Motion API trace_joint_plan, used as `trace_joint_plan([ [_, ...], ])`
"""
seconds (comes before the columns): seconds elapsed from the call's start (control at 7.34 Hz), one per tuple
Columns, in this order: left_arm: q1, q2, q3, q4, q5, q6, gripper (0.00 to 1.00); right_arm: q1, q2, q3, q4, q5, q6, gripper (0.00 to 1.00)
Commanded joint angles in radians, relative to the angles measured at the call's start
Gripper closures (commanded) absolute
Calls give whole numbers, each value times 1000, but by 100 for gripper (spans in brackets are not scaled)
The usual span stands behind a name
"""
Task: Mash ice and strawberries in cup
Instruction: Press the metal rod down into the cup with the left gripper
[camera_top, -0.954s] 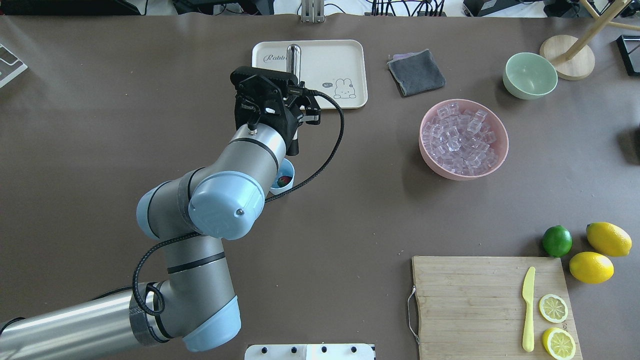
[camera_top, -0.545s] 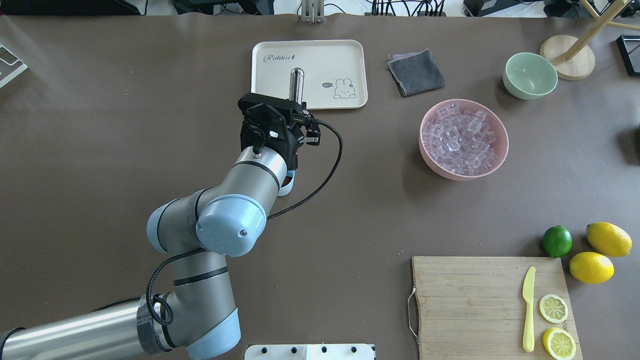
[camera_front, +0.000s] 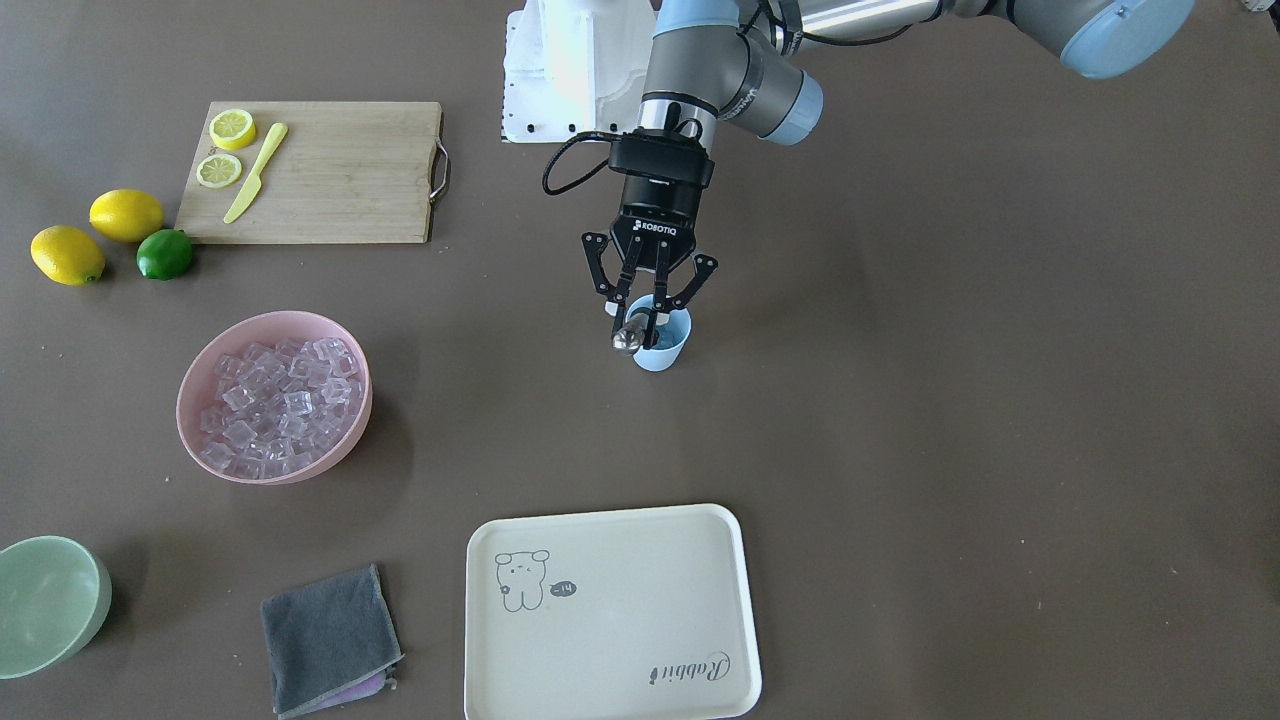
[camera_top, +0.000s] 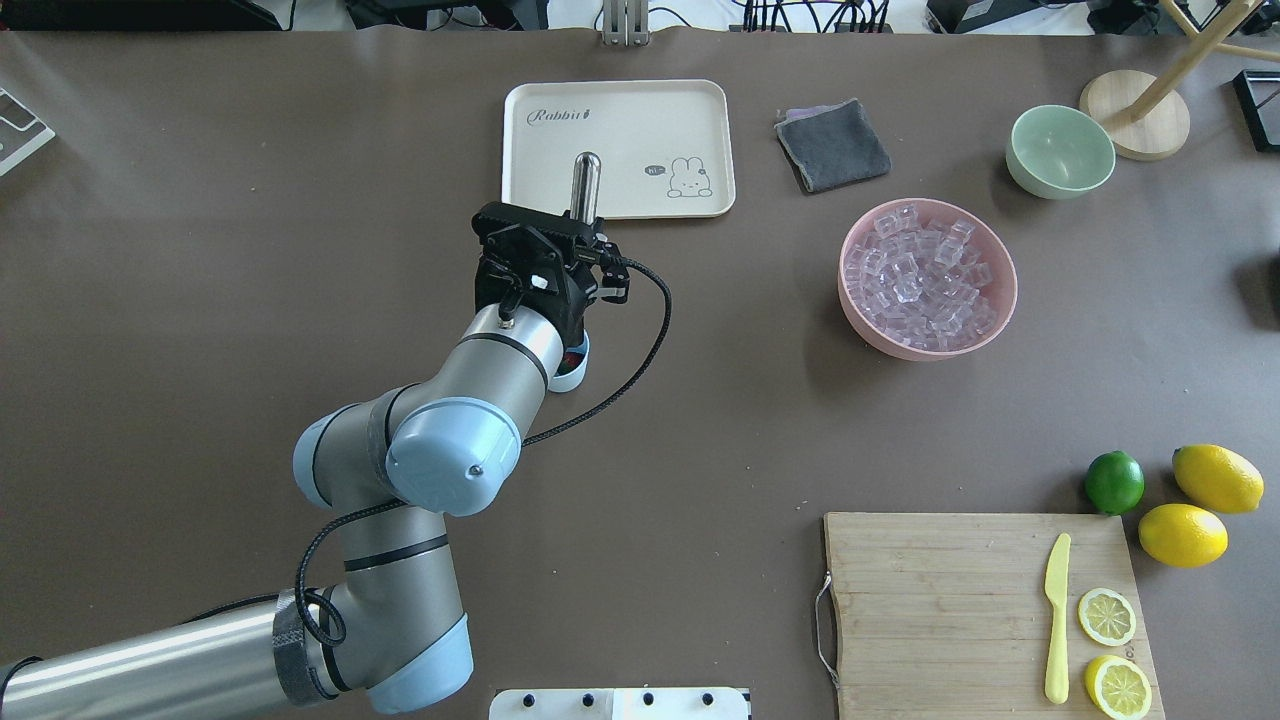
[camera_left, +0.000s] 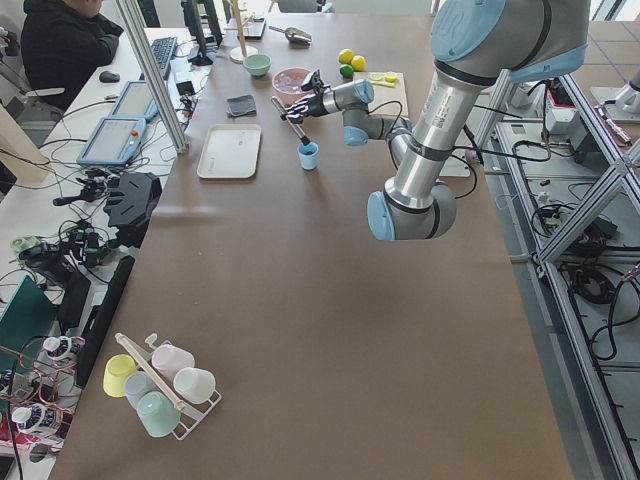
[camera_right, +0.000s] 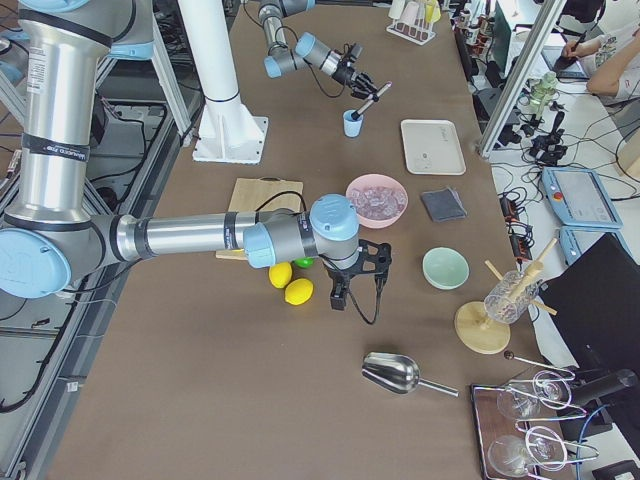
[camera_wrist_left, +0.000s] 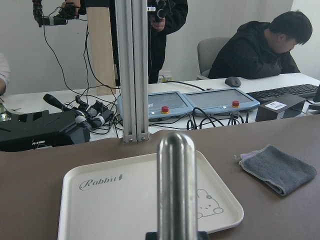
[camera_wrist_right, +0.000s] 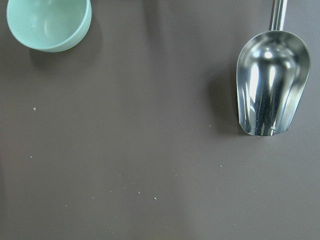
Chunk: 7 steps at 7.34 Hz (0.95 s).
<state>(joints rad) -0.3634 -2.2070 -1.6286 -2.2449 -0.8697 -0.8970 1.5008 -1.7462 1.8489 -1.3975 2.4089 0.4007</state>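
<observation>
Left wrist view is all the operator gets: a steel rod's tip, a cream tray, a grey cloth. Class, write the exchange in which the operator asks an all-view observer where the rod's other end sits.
Observer: The rod leans, its lower end inside the blue cup, gripped by the left gripper.
Operator: Any ice in the cup?
Observer: Cannot tell. The ice is heaped in the pink bowl.
Operator: Where is the right gripper?
Observer: Far from the cup, above the table near the lemons.
</observation>
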Motion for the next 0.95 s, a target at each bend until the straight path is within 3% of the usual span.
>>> trace_joint_plan([
  [0.0, 0, 24, 19, -28, 1, 3, 100, -1, 10, 1, 0, -2, 1, 1],
  [0.27, 0, 3, 78, -116, -8, 12, 100, -13, 23, -4, -1, -4, 1, 1],
  [0.55, -41, -13, -29, -89, -46, 138, 100, -14, 27, 1, -2, -13, 1, 1],
  [0.82, -100, 0, -50, -61, -110, 138, 100, -16, 40, -7, -2, -28, 1, 1],
])
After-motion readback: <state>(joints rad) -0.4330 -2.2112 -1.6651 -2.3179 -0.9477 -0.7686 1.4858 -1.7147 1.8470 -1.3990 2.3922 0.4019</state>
